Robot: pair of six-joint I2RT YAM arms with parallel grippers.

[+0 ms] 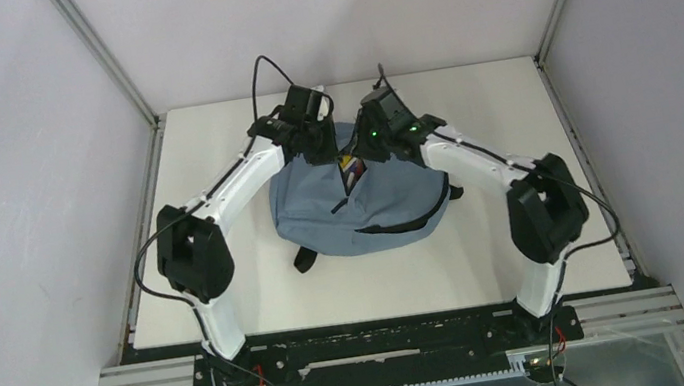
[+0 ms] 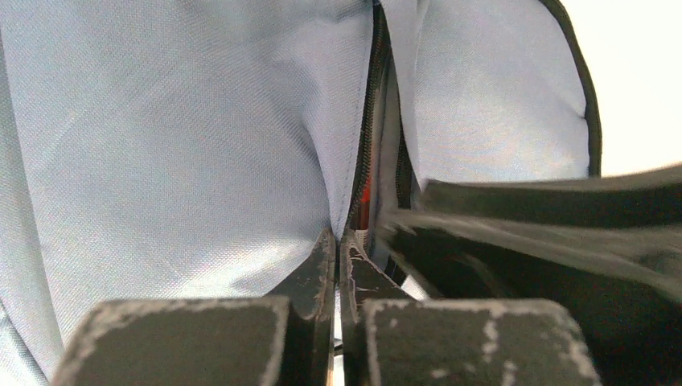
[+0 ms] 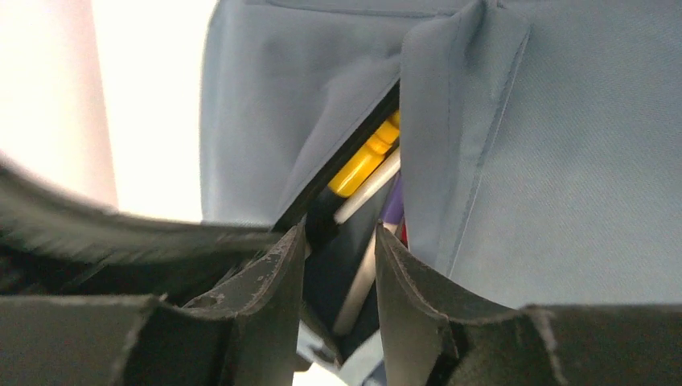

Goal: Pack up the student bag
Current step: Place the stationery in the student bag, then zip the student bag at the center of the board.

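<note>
Two-armed reach onto the student bag [image 1: 360,206], lying flat near the middle of the table [image 1: 232,299], a little toward 12 o'clock. Rounded bulk toward 6, unzipped mouth toward 12. Black strap [image 1: 305,257] poking out at about 7 o'clock of the bag.

Left gripper [image 1: 319,146] at 11 o'clock of the bag: clenched tight, fingertips meeting on the zipper edge, with grey-blue cloth puckered up into the pinch.

Right gripper [image 1: 367,144] at 1 o'clock of the bag, just beside the left one: released, fingers parted, nothing clamped between them, poised at the slit.

Seen through that gap from the right wrist: a yellow item [image 3: 359,167], a white rod-like thing [image 3: 366,193] and a bit of purple [image 3: 392,207], all inside the bag, too little showing to name them. From the left wrist, a sliver of red [image 2: 365,193] down in the zipper slit.
</note>
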